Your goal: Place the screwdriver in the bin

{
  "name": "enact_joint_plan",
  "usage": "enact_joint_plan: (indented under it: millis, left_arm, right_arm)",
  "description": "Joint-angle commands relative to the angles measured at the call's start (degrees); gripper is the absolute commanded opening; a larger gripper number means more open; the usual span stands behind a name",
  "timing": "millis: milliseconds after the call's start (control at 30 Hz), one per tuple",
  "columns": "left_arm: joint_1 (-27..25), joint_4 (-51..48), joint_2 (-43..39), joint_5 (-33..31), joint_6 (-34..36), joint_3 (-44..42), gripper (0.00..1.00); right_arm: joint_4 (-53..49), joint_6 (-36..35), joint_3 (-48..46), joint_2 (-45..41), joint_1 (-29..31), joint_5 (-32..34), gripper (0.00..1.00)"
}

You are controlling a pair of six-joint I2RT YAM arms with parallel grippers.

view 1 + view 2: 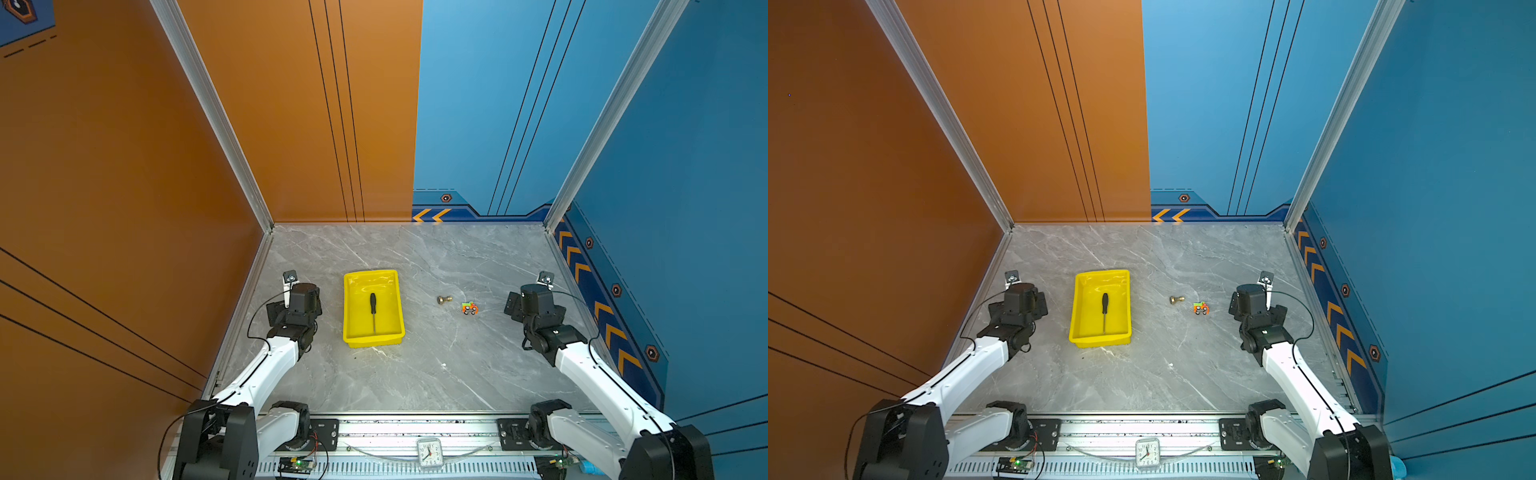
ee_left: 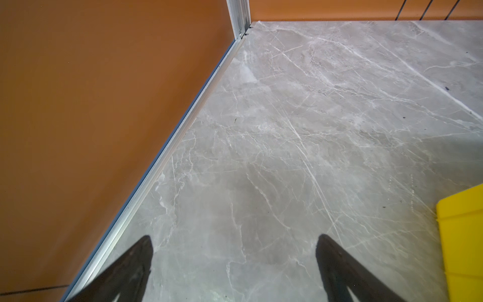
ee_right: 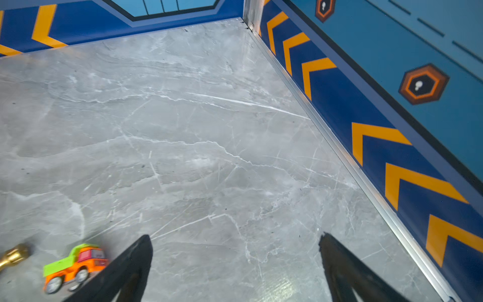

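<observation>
While clear of the bin (image 1: 374, 340), left gripper (image 2: 234, 236) and right gripper (image 3: 235, 235) spread wide, both empty.

Screwdriver (image 1: 373, 311) in bin (image 1: 351, 328); knob (image 1: 444, 299), toy truck (image 1: 469, 308) right.

From above you can't fully see either hand's fingers: the wrist housings (image 1: 303, 299) partly cover them in both top views. In the left wrist view the left hand (image 2: 234, 236) shows only its finger ends, the rest cut by the frame edge. Same w/ the right hand (image 3: 235, 235) in the right wrist view. The bin (image 2: 461, 235) is cropped in the left wrist view: one corner only, inside out of frame. The brass knob (image 3: 13, 257) is blurred & half cropped. The toy truck (image 3: 74, 262) is blurred too, one end partly behind a finger. The screwdriver (image 1: 373, 309) tip is too small to tell its type.
</observation>
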Motion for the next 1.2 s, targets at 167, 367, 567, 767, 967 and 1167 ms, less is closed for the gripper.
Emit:
enact_joint_plan:
  millis: [167,367,567,767,967,1167]
  left_arm:
    - [1.03,21.52,-0.03,0.05,8.77,-9.57,0.98]
    - [1.6,27.96,5.81,0.28,9.65,-9.6,0.98]
    - [1.87,34.15,10.01,6.65,11.22,-9.21,0.98]
    - [1.99,35.42,11.17,13.4,11.85,-8.73,0.98]
    - [2.35,42.67,16.15,21.49,10.03,-8.16,0.98]
    - [2.63,46.7,21.7,22.25,10.35,-7.41,0.98]
  right_arm:
    - [25.74,-10.31,-11.21,-0.78,-2.65,-4.29,1.0]
    - [34.35,-13.51,-12.21,5.23,-2.67,-6.21,1.0]
    - [43.24,-13.59,-10.93,14.15,-2.76,-10.04,1.0]
    - [45.06,-14.42,-5.39,22.56,-2.88,-10.88,1.0]
    - [54.1,-17.17,-7.47,26.15,-3.66,-12.95,1.0]
    - [60.39,-16.77,-8.76,30.36,-4.56,-14.44,1.0]
